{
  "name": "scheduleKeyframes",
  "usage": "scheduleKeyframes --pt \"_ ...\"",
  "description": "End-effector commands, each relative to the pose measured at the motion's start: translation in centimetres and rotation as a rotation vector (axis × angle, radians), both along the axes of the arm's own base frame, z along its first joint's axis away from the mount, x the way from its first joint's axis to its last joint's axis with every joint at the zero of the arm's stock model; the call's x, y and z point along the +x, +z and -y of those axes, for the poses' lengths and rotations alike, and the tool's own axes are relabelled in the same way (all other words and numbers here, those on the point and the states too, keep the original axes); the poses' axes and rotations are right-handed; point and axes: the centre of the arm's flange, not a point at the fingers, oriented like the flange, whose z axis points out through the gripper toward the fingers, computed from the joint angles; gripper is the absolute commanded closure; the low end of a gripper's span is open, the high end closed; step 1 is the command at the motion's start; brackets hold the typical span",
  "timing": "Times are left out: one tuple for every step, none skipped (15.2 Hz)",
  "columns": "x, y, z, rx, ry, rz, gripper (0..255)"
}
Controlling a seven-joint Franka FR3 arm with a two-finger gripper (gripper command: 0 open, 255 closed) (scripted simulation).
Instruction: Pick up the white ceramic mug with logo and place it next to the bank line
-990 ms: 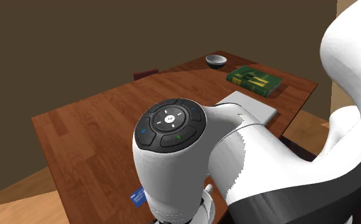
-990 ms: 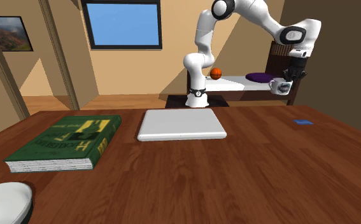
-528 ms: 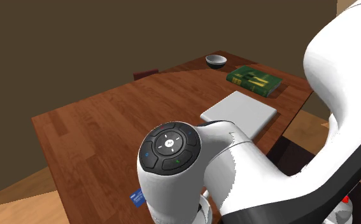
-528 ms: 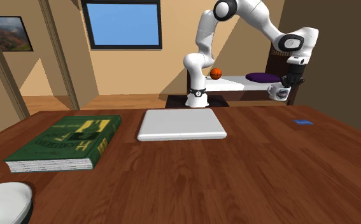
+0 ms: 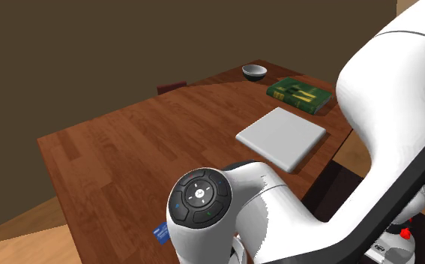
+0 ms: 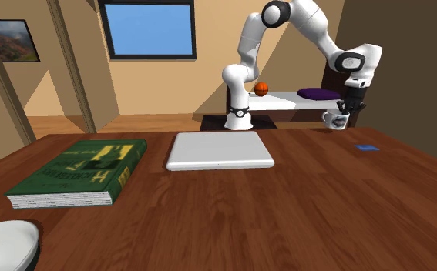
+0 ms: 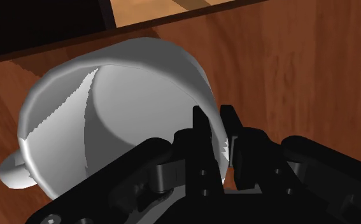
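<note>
Gripping confirmed: the black two-finger gripper (image 7: 214,124) is clamped on the white round mug with a loop handle (image 7: 115,114), one finger inside the wall and one outside, pinching the rim. The mug's mouth faces the hand, so it hangs upright under the wrist. Judgement: a rim pinch leaves the handle free and lets the base land flat.

In the second exterior view you have the gripper (image 6: 342,115) and mug (image 6: 334,119) low over the far edge of the brown wooden table (image 6: 301,208). They sit near the small flat blue card (image 6: 367,148), beyond it and to that view's left, not touching it. Whether the base meets the wood cannot be told.

Judgement: I read the card as the task's target. Transport looks nearly done; set-down and release remain. Land beside the card, not on it. A thin-wall pinch may let the mug swing or slip.

Count, all well apart from the card, to that view's left:
- one white flat slab (image 6: 220,150)
- one green hardback book (image 6: 82,171)
- one pale round bowl (image 6: 5,245)

One mug, one card.
</note>
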Motion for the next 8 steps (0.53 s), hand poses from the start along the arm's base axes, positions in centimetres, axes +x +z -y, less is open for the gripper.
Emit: scheduleKeyframes --pt "-0.01 -1.04 0.02 0.001 0.000 0.000 255" --pt "-0.01 -1.93 0.02 0.001 0.000 0.000 255" --pt "-0.01 -1.93 0.02 0.001 0.000 0.000 255" --pt "-0.01 -1.93 0.02 0.001 0.000 0.000 255" --pt "-0.01 -1.93 0.02 0.001 0.000 0.000 255" --pt "-0.01 -1.93 0.02 0.001 0.000 0.000 255" --pt "-0.01 -1.93 0.02 0.001 0.000 0.000 255" --pt "-0.01 -1.93 0.02 0.001 0.000 0.000 255"
